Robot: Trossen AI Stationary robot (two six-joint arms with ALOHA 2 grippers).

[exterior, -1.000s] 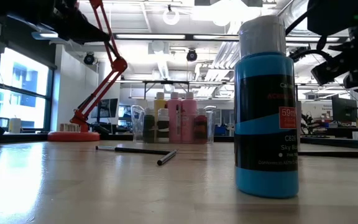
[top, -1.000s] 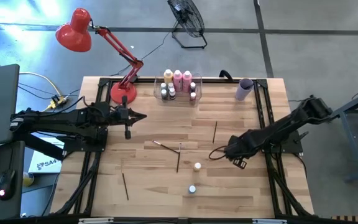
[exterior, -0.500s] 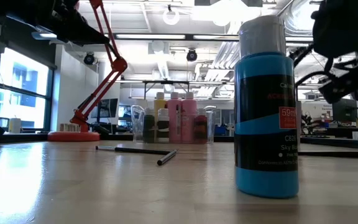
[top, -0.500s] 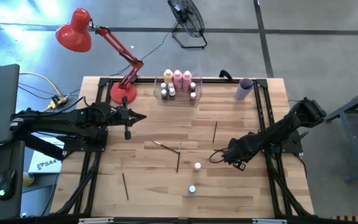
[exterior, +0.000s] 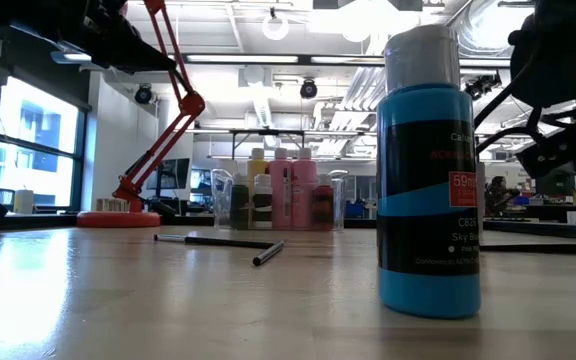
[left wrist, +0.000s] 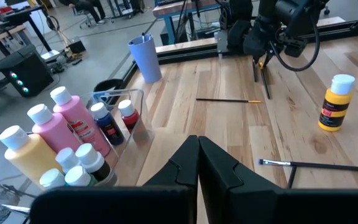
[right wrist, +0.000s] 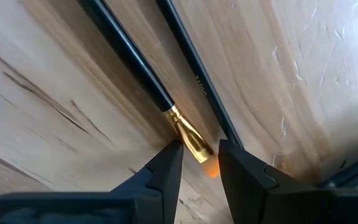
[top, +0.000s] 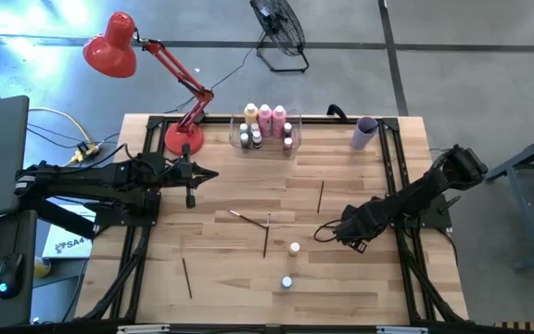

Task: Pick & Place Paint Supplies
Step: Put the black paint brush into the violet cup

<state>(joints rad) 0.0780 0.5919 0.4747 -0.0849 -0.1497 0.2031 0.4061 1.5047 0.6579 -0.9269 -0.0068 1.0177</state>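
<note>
Bin [top: 265,130] already holds the tall bottles and several tiny ones. Two small bottles [top: 294,249] and six brushes [top: 266,236] remain loose on the table. Right gripper [right wrist: 199,163], fingers parted, straddles a brush ferrule [right wrist: 190,138], nothing clamped. Left gripper [left wrist: 198,152] closed, empty.

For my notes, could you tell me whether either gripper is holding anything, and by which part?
Nothing is held. The right gripper is open astride a paintbrush's gold ferrule on the table; the left gripper is shut and empty.
</note>
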